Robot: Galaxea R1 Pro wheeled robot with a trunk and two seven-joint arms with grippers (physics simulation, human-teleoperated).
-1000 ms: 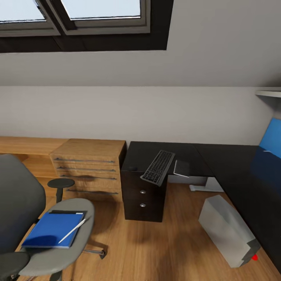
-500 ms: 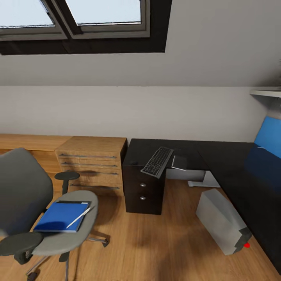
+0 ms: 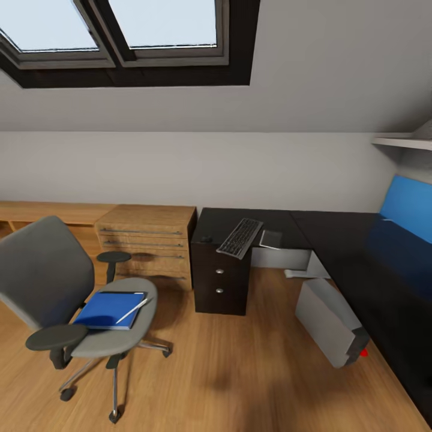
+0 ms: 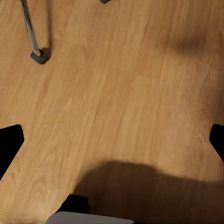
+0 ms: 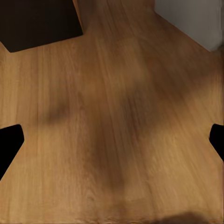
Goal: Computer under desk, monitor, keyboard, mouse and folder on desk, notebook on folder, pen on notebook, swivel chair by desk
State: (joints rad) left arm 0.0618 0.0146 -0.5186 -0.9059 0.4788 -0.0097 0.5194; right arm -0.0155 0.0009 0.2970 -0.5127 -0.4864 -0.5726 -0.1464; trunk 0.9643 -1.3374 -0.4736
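Folder on swivel chair, left of desk; keyboard on desk.

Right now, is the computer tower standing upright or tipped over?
Upright. The computer stands on the wooden floor beside the desk.
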